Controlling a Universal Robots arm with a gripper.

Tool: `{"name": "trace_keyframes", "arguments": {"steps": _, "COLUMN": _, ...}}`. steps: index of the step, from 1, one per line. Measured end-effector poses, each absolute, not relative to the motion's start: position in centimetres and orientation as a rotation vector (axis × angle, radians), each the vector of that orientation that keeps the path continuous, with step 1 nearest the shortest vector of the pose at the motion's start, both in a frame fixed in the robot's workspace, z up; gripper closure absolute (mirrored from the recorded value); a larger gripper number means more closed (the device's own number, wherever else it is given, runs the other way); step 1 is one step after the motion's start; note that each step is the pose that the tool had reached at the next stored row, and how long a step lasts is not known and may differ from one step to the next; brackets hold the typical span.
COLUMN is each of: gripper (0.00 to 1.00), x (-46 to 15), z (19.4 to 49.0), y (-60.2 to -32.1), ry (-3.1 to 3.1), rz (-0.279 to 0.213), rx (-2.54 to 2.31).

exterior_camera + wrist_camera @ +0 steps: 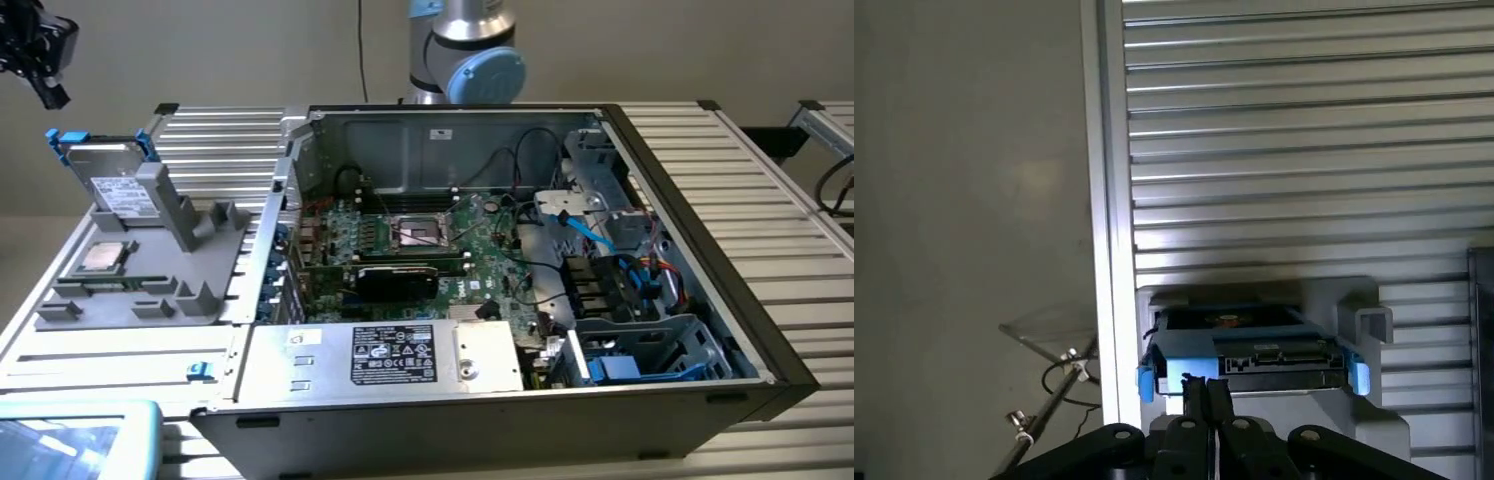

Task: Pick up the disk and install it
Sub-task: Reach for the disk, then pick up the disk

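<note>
We see gripper (1206, 395) w/ fingers pressed together, nothing held. It hangs clear of the disk (1252, 355), no contact. Disk stands on edge, blue frame up, in grey holder (200, 225) on slatted table (754, 200), at exterior view's left, outside the open PC case (534, 405). CPU chip (104, 258) lies flat on same holder, near disk. Arm base sits behind case.
</note>
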State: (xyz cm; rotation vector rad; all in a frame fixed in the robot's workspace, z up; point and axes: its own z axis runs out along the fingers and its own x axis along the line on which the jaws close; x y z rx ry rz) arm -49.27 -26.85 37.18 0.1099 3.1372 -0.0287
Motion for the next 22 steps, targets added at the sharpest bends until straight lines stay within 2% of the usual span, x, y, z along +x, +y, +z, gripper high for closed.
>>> {"name": "trace_keyframes", "arguments": {"steps": 22, "gripper": 0.89, "x": -49.43, "z": 37.17, "y": -26.75, "ry": 3.139, "rz": -0.029, "rx": 0.013}}
